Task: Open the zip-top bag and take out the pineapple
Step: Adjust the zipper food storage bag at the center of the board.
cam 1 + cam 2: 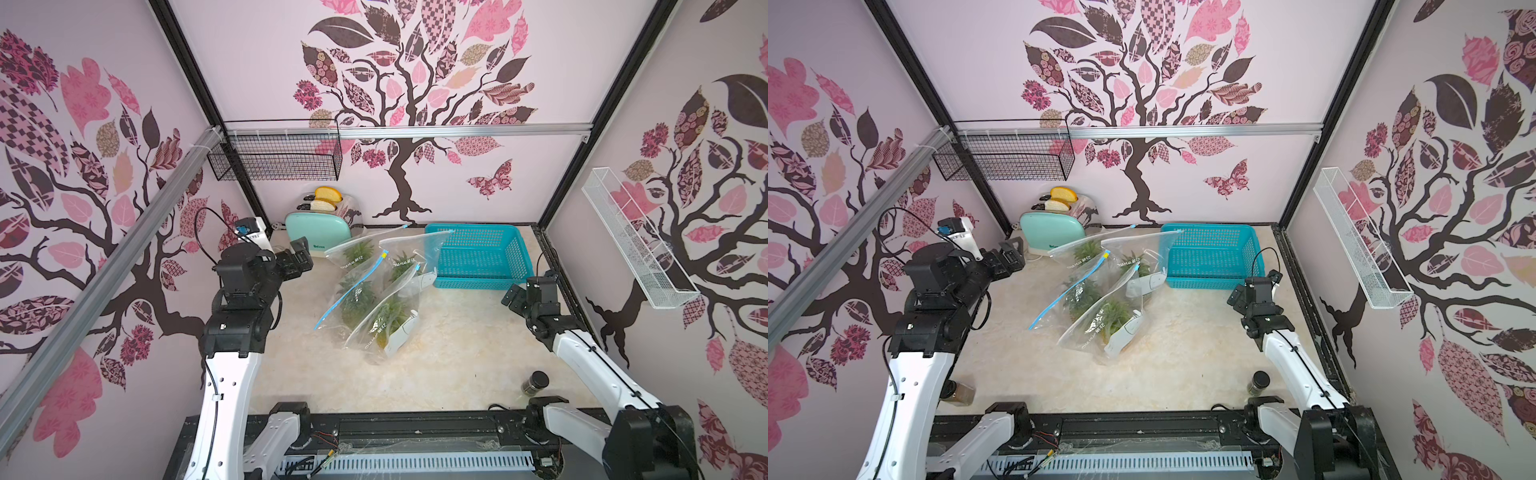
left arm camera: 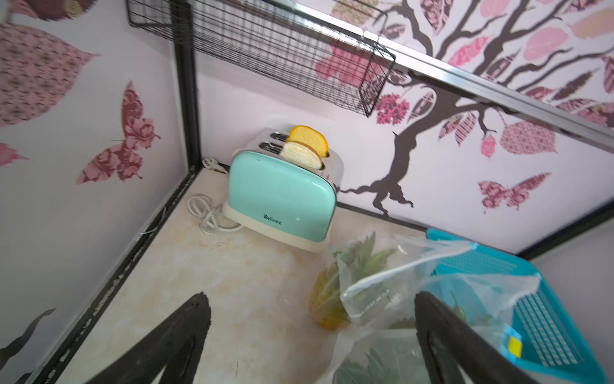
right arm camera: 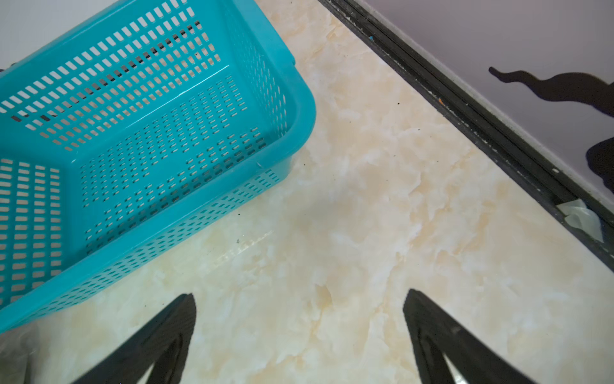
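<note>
The surface (image 1: 457,332) is finished in a glossy marble pattern. The bags (image 1: 374,328) are made of clear, crinkled, shiny plastic film. The basket (image 1: 473,282) is moulded in smooth plastic. The toaster (image 2: 282,196) is coated glossy, with polished metal on top. The fingers (image 2: 179,335) are seen as matt and rough.

A robot test cell dressed as a home kitchen is shown. The booth is framed by black posts (image 1: 189,66) and silver aluminium rails (image 1: 457,132), with pale walls (image 1: 249,62) printed with pink and brown trees (image 1: 401,178). A mint-green two-slot toaster (image 1: 322,235) and a turquoise perforated plastic basket (image 1: 473,283) are set on the cream marble-patterned bench (image 1: 457,357). A black wire basket (image 1: 276,158) and a white wire shelf (image 1: 636,243) are hung on the walls; two white and black robot arms (image 1: 226,395) are mounted at the front.
</note>
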`<control>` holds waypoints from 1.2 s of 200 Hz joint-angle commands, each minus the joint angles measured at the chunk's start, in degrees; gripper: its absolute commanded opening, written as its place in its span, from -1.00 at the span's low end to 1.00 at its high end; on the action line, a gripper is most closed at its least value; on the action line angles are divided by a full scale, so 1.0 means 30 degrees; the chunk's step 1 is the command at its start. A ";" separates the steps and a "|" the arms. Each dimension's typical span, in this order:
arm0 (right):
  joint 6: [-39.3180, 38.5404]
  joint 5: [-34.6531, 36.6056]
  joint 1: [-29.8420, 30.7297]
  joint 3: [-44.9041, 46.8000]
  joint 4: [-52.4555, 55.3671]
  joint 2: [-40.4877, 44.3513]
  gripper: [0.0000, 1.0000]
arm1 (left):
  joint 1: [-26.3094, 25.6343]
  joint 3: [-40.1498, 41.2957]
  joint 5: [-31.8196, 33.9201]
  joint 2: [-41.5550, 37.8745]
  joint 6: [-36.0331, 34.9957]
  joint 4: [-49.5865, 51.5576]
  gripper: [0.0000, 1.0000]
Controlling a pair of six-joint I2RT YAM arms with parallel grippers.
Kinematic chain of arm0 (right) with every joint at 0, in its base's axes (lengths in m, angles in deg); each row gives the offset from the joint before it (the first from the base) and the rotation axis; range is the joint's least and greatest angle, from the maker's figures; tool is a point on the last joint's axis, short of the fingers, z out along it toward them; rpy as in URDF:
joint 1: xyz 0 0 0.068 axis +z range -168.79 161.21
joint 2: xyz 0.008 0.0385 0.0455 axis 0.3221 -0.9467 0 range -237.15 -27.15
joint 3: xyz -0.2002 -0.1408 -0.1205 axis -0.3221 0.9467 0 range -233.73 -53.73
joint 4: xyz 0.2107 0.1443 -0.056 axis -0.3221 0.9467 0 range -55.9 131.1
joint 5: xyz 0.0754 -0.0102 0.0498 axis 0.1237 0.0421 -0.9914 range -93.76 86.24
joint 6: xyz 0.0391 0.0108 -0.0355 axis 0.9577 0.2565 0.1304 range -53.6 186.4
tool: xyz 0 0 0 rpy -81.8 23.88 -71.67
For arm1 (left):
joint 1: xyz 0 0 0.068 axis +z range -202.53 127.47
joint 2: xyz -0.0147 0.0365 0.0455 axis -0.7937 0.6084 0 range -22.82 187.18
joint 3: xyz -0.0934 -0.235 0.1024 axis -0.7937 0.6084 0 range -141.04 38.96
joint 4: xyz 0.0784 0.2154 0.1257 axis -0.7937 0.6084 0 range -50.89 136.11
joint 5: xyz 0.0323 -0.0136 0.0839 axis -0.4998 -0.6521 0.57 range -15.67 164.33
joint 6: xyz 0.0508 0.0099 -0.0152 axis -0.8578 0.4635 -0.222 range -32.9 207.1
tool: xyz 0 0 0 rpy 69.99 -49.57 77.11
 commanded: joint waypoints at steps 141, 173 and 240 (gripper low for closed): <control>-0.2195 -0.3628 0.2387 -0.4320 0.4900 0.1075 0.99 | -1.5587 -0.5514 0.3042 0.6803 -0.4629 0.7550 0.59; -0.2254 -0.4327 0.2390 -0.4305 0.4648 0.0987 0.99 | -1.5606 -0.5341 0.4686 0.7946 -0.5128 0.7246 0.54; -0.2970 -0.6775 0.2446 -0.4484 0.3669 0.1029 0.99 | -1.5605 -0.5114 0.4203 0.8365 -0.5917 0.6398 -0.99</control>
